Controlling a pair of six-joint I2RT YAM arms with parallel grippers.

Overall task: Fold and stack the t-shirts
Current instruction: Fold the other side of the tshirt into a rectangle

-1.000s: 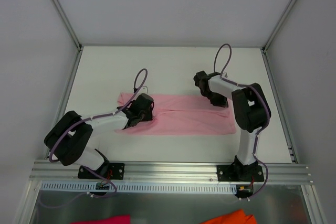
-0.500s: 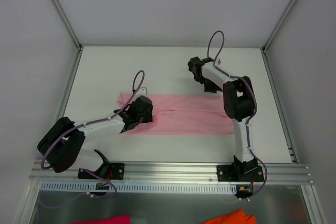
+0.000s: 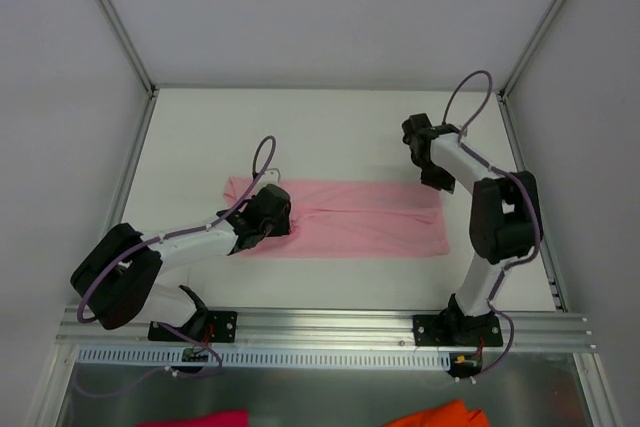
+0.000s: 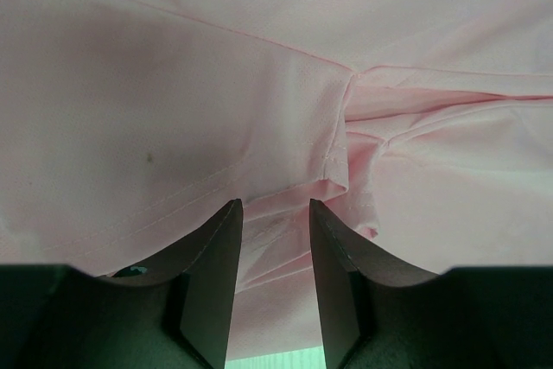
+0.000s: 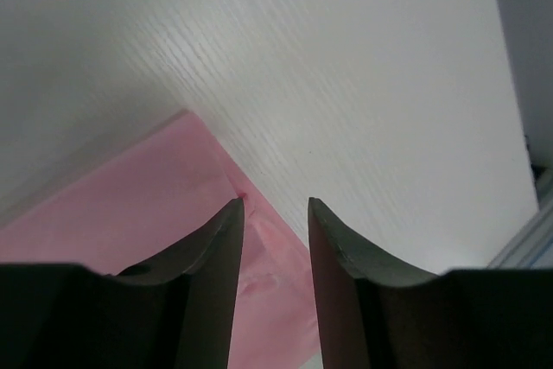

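The pink t-shirt is laid flat across the middle of the white table, folded lengthwise into a long strip running L to R. The left gripper is held low over the strip's L end, w/ its arm stretched out from the base.

In the left wrist view the frame is filled by the t-shirt. A stitched hem and a folded edge are seen just ahead of the left gripper. Its jaws are parted, w/ fabric showing through the gap and nothing pinched. Whether the tips rest on the fabric can't be told from this angle.

The right gripper is positioned at the strip's far R corner. In the right wrist view the right gripper is likewise released and nothing is grasped. The t-shirt corner is seen beneath the fingers, w/ bare table beyond.

A magenta cloth scrap and an orange cloth scrap are seen at the bottom edge, below the rail, well apart from the t-shirt.
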